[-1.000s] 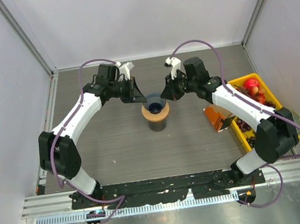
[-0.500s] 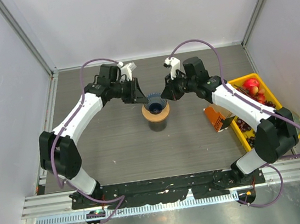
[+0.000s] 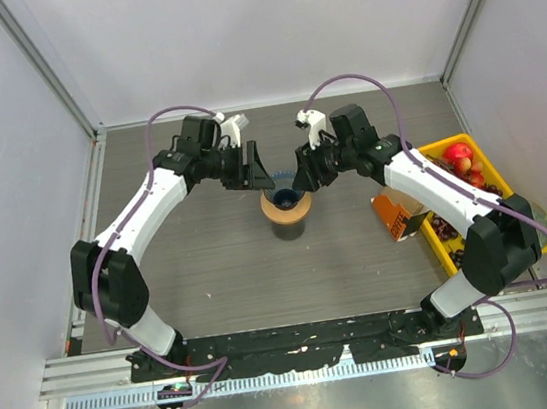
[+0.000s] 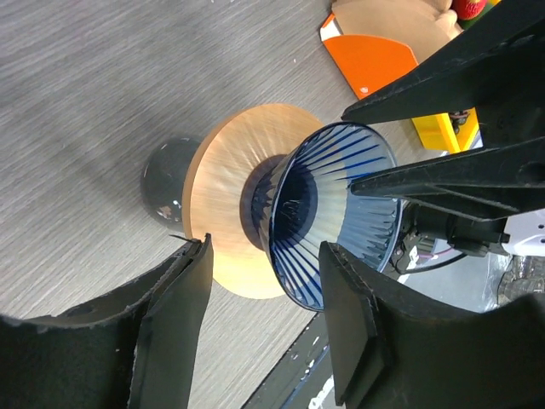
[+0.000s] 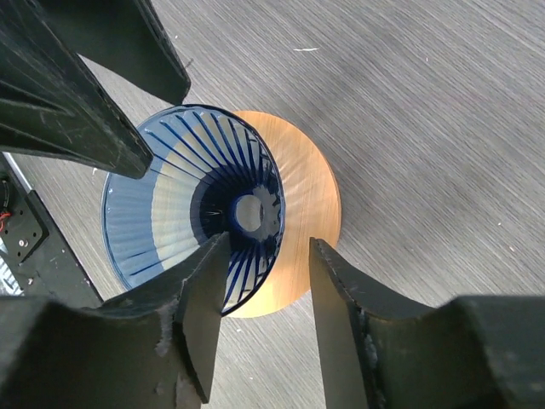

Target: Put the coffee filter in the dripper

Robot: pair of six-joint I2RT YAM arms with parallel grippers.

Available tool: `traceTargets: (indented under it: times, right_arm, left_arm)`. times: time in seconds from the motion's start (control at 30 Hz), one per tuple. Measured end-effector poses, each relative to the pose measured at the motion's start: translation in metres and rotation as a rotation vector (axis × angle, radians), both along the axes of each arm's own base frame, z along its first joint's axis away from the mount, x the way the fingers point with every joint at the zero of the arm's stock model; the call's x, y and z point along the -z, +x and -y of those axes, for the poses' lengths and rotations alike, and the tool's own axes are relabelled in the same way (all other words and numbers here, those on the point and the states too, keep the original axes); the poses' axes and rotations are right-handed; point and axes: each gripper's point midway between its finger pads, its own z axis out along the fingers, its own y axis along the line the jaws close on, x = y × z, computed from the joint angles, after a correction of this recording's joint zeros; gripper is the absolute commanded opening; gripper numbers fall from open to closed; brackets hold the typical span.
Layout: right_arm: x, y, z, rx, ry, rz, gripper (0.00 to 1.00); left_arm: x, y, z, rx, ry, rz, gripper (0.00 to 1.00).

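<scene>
The dripper point(image 3: 283, 203), a dark blue ribbed cone on a round wooden ring point(image 4: 230, 204), sits on a dark jar point(image 4: 166, 179) mid-table. The inside of the dripper point(image 5: 192, 196) shows bare blue ribs. My left gripper point(image 3: 257, 174) is open at its left rim and my right gripper point(image 3: 302, 175) is open at its right rim. Neither touches it. In the left wrist view the left gripper point(image 4: 266, 251) frames the dripper point(image 4: 336, 213). In the right wrist view the right gripper point(image 5: 270, 245) straddles the rim. I cannot pick out the coffee filter; a tan surface shows at the open orange box point(image 4: 370, 60).
The orange box point(image 3: 390, 211) lies right of the jar, next to a yellow bin point(image 3: 447, 144) holding red fruit point(image 3: 459, 155). Grey walls and metal rails close in the table on the left, back and right.
Both grippers were shut at the dripper's rim and have opened. They have hardly moved, and the dripper stays on the jar.
</scene>
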Motion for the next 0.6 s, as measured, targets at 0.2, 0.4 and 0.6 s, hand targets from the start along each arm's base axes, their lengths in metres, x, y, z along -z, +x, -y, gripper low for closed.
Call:
traceTargets:
  times: [0.2, 0.4, 0.6]
  right_arm:
    - [-0.011, 0.0, -0.001, -0.002, 0.002, 0.005, 0.74]
    - [-0.032, 0.003, -0.003, -0.01, 0.026, 0.043, 0.9]
    - [-0.068, -0.015, 0.024, -0.017, 0.011, 0.14, 0.95]
  left_arm:
    - [-0.018, 0.007, -0.004, -0.016, -0.023, 0.036, 0.7]
    - [-0.043, 0.005, -0.012, -0.04, -0.094, 0.041, 0.68]
    - [-0.075, -0.015, -0.037, -0.061, -0.189, 0.074, 0.67]
